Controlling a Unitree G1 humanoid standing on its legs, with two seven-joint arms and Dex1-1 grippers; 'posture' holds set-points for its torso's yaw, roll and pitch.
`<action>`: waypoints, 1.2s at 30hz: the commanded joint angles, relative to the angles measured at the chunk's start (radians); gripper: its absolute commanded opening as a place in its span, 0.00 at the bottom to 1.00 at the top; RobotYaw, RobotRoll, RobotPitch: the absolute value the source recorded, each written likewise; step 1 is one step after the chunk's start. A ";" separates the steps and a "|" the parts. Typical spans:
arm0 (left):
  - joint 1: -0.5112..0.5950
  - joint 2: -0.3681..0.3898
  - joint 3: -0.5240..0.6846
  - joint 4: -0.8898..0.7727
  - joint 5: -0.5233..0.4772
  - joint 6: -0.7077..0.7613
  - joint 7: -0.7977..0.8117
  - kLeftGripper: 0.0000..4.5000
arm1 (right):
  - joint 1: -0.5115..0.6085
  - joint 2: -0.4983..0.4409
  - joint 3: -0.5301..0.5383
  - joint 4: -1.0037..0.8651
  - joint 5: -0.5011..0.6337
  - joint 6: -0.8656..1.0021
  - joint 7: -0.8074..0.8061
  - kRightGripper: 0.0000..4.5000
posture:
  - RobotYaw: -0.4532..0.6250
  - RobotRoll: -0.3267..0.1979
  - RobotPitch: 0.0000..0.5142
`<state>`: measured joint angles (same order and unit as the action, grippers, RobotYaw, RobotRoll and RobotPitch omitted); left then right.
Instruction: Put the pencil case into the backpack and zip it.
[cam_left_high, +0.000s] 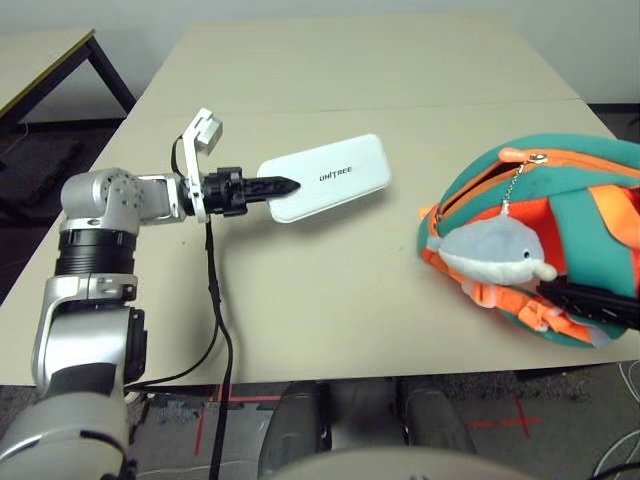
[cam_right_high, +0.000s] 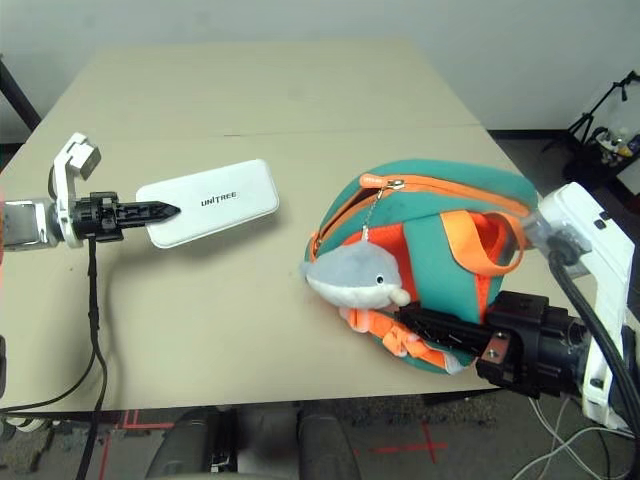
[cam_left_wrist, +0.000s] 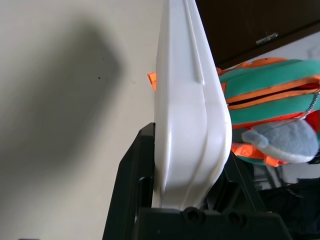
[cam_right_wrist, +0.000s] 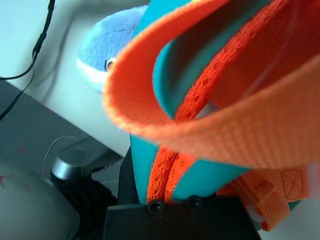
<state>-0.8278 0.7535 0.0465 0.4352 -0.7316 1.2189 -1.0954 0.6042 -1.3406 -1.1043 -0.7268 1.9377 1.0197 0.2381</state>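
Left claw (cam_left_wrist: 185, 200) part-open, gripping pencil case (cam_left_wrist: 192, 100); right claw (cam_right_high: 440, 325) clamps backpack (cam_right_high: 445, 235).

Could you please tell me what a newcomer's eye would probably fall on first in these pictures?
Probably the bright orange and teal backpack near the table's front right, with a grey-white plush dolphin hanging from its zipper. Next might come the white pencil case marked "UNITREE", gripped by the left end effector above the table.
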 joint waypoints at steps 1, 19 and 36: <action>-0.068 0.087 -0.033 -0.055 0.035 -0.068 -0.108 0.31 | -0.051 -0.013 0.082 -0.010 0.024 -0.038 -0.067 0.03 | 0.25 0.62 0.17; -0.478 0.140 -0.391 -0.033 0.223 -0.299 -0.519 0.31 | -0.326 0.046 0.310 -0.002 -0.113 -0.066 -0.042 0.03 | 0.25 0.62 0.16; -0.580 0.005 -0.633 0.158 0.223 -0.601 -0.519 0.31 | -0.349 0.054 0.315 -0.038 -0.055 -0.086 -0.141 0.03 | 0.18 0.62 0.18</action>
<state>-1.3875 0.7643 -0.5705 0.5953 -0.4895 0.6373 -1.6111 0.2623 -1.2916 -0.7923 -0.7392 1.8582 0.9481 0.0993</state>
